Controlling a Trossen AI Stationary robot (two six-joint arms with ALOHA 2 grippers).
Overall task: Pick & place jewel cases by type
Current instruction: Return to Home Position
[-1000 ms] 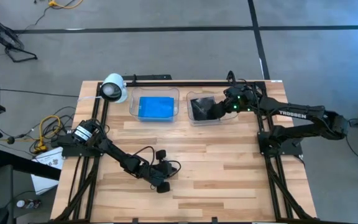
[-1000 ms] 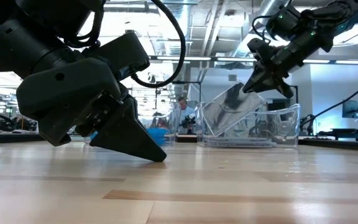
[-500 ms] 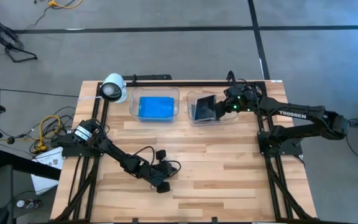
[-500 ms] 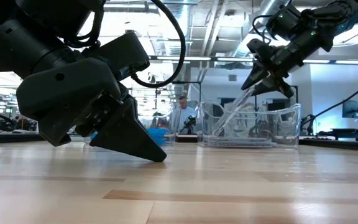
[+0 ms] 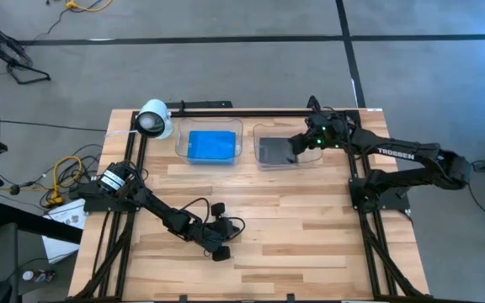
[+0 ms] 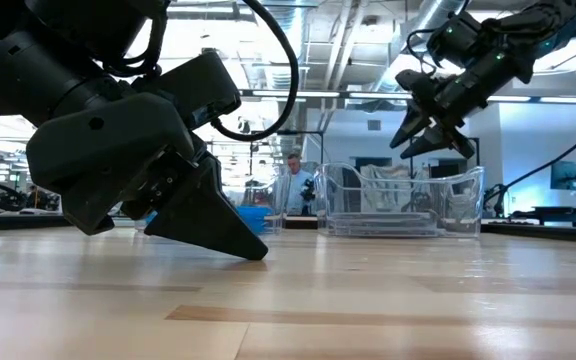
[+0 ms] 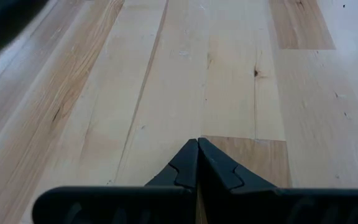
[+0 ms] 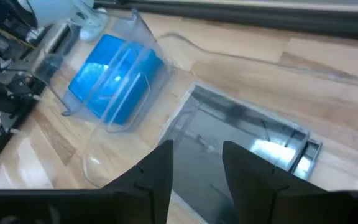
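Note:
Blue jewel cases (image 5: 210,145) lie stacked flat in the left clear tray (image 5: 181,135). A clear jewel case with a dark inside (image 5: 273,151) lies flat in the right clear tray (image 5: 259,130), and shows close up in the right wrist view (image 8: 241,137). My right gripper (image 5: 297,145) hangs open above that tray's right end (image 6: 415,137), with nothing between its fingers (image 8: 160,171). My left gripper (image 5: 221,252) is shut and points slantwise down, low over bare wood near the table's front (image 7: 197,163).
A white cylindrical camera (image 5: 153,119) stands at the far left corner beside the blue tray. Both trays sit along the far edge. A wide stretch of bare wood (image 5: 301,227) lies between the trays and the near edge. People and benches show far behind the table.
My right gripper has opened and let go of the clear jewel case. The case stood tilted, with its upper edge at the fingers and its lower edge in the right tray. It has dropped flat into that tray. The gripper has stayed above the tray's right end.

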